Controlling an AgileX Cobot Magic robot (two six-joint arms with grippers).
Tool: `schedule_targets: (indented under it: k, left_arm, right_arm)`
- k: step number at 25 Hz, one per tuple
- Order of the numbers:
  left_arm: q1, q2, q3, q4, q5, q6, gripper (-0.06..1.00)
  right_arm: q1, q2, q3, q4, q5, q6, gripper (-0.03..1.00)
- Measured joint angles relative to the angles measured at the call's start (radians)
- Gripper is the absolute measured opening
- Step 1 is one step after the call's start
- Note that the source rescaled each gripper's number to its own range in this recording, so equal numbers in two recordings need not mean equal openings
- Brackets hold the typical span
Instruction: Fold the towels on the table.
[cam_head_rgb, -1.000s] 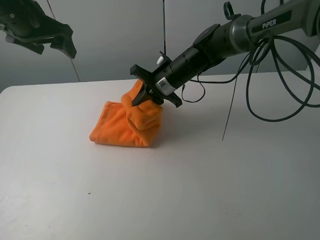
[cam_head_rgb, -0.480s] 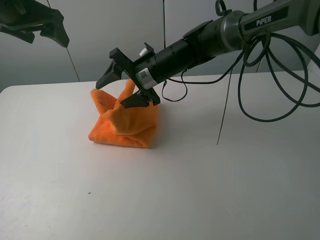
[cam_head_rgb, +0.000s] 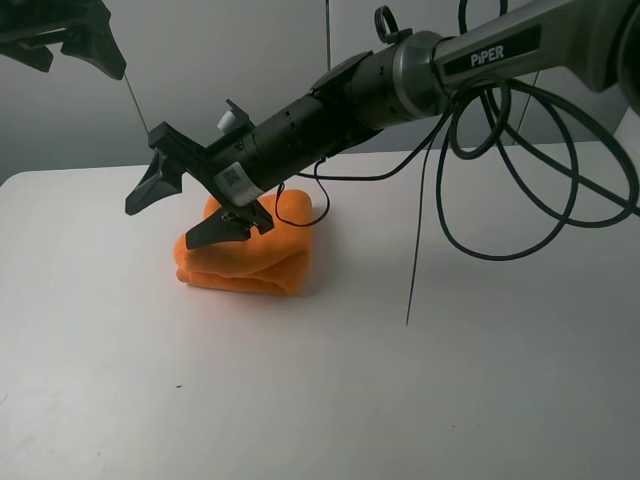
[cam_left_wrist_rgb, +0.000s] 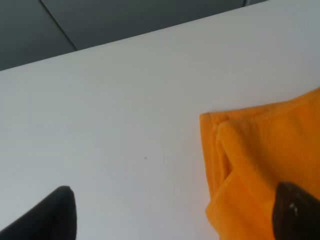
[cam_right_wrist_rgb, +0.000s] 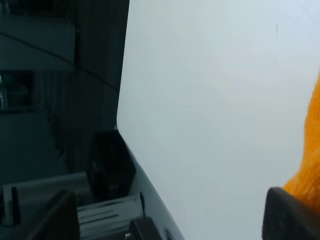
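Up at the far left corner of the worktop (cam_head_rgb: 90, 400), the left pincer (cam_head_rgb: 70, 45) hangs high in the air with its jaws spread wide and nothing between them; from its own camera the orange towel (cam_head_rgb: 245, 255) lies below and off to one side, well apart from it. Further right, the right pincer (cam_head_rgb: 190, 205) reaches across the middle from the right edge, its long black arm (cam_head_rgb: 330, 115) slanting down toward the left. Its jaws stand open and empty: the upper finger points out over bare worktop to the left of the cloth, while the lower finger sits right at the top of the bundle, touching it or just above it, I cannot tell which. The towel lies in a thick, lumpy folded bundle on the far half of the worktop, left of centre, and it looks let go, resting on its own. So the cloth lies beneath and slightly behind the right pincer's tips, toward the arm's own side, with the bundle's long axis running roughly left to right along the far edge. To my eye the right arm is much the nearer one for any further tidying; the fold appears mostly made but untidy, and whichever pincer goes in would need to come down onto the bundle's top or an edge.
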Motion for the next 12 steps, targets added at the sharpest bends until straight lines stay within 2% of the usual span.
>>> schedule_targets:
  k: [4,7,9,12]
  left_arm:
    - [0.0,-0.03,0.0,0.012,0.039,-0.002,1.0]
    - [0.0,-0.056,0.0,0.02,0.089,-0.006,1.0]
    - [0.005,-0.081,0.002,0.022,0.117,-0.009,1.0]
    - [0.033,-0.153,0.06,0.018,0.117,-0.01,1.0]
  right_arm:
    - [-0.004,-0.077,0.0,-0.102,-0.028,-0.021,0.8]
    - [-0.036,-0.145,0.0,-0.27,-0.034,-0.006,0.84]
    - [-0.07,-0.192,0.009,-0.389,-0.044,0.038,0.92]
    - [-0.148,-0.277,0.074,-0.539,-0.082,0.094,0.99]
